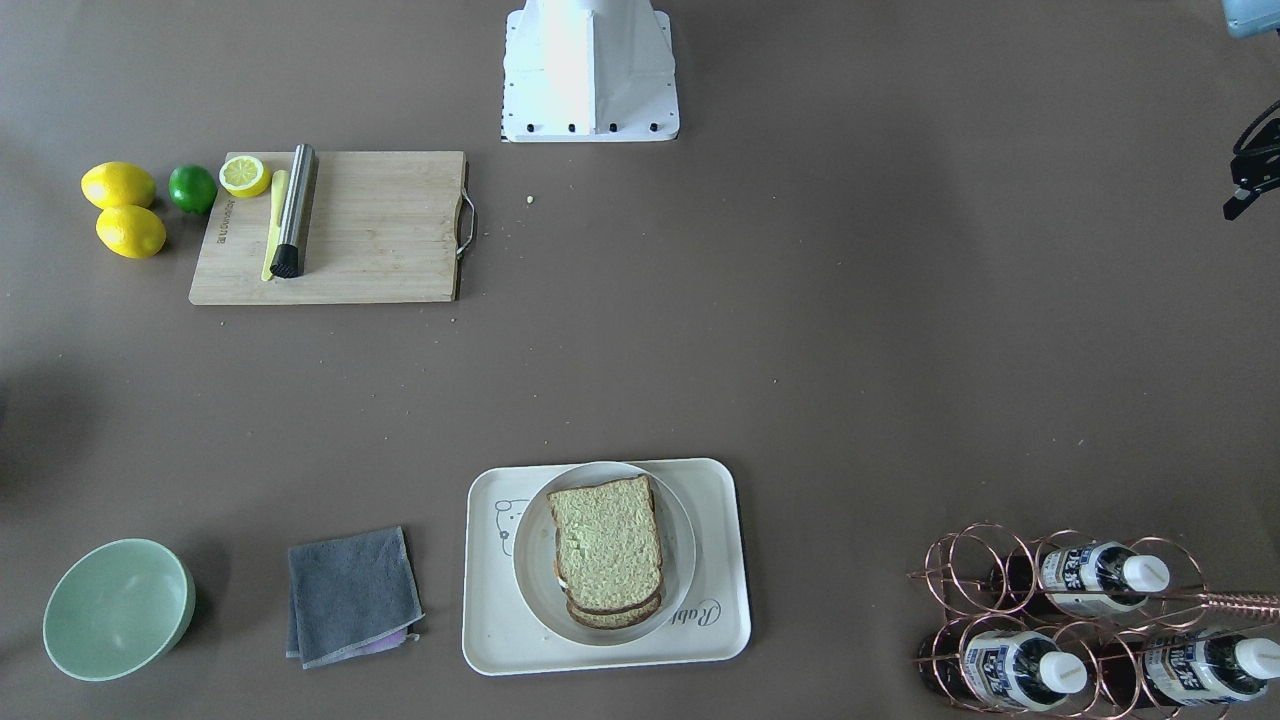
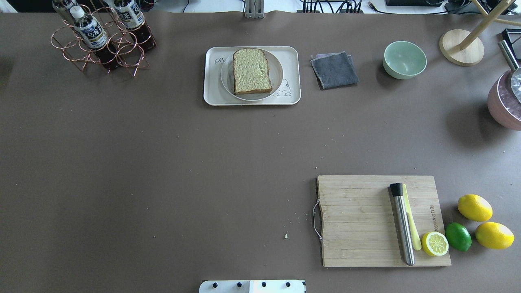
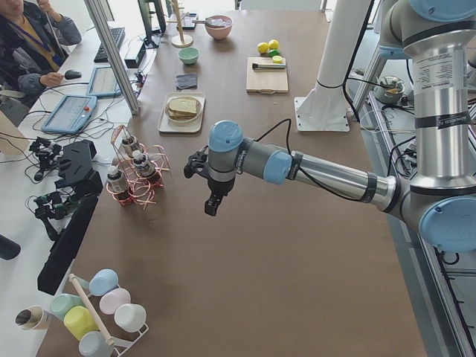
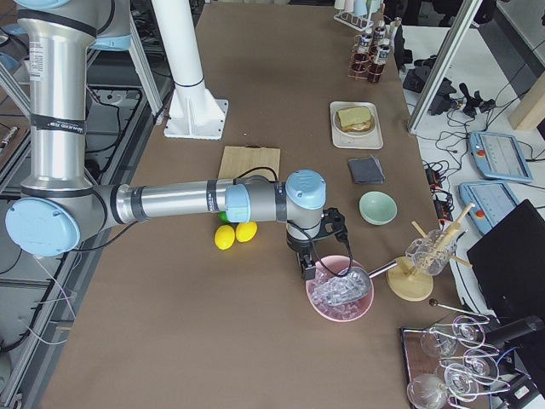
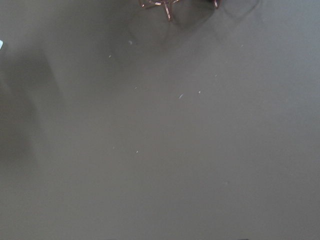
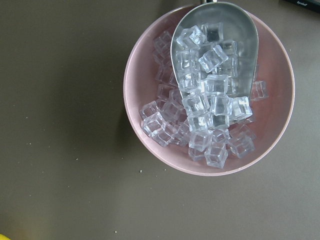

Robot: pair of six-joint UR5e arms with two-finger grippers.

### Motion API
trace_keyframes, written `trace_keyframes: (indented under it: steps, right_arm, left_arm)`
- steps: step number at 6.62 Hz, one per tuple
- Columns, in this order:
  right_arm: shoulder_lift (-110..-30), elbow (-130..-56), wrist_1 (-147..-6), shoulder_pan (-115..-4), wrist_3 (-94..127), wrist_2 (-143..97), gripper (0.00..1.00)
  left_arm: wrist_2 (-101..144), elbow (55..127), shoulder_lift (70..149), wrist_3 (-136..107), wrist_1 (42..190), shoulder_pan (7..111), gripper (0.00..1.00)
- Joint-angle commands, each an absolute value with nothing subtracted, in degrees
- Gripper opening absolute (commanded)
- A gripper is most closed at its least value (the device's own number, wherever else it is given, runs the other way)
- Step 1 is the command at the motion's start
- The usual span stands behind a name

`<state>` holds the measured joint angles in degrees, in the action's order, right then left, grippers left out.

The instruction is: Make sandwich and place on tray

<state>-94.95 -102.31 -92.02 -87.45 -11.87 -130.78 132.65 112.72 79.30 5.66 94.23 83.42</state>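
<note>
The sandwich (image 1: 605, 545), two brown-crusted slices of greenish-tan bread, lies on a round white plate (image 1: 680, 545) on the cream tray (image 1: 485, 640). It also shows in the overhead view (image 2: 251, 71) on the tray (image 2: 211, 95) at the table's far side. The egg is almost hidden between the slices. My left gripper (image 3: 211, 210) hovers over bare table near the bottle rack, far from the tray. My right gripper (image 4: 305, 269) hangs over the pink ice bowl (image 6: 150, 65). I cannot tell whether either gripper is open or shut; the wrist views show no fingers.
A wooden cutting board (image 2: 358, 219) holds a steel muddler (image 2: 402, 223) and a half lemon (image 2: 434, 243); two lemons (image 2: 474, 207) and a lime (image 2: 458, 236) lie beside it. A grey cloth (image 2: 334, 70), green bowl (image 2: 404, 59) and copper bottle rack (image 2: 101, 40) flank the tray.
</note>
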Motion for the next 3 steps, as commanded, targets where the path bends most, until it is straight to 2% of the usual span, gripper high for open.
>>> trace_keyframes:
  steps: [1, 3]
  right_arm:
    - [-95.3, -102.2, -92.0, -87.5, -12.0, -130.0, 1.0]
    - [-95.8, -100.9, -91.9, -87.5, -12.1, -124.6, 1.0]
  left_arm:
    - [132.8, 108.8, 74.2, 12.8, 94.1, 90.0, 0.86]
    - [132.8, 107.1, 71.7, 15.6, 94.0, 92.7, 0.88]
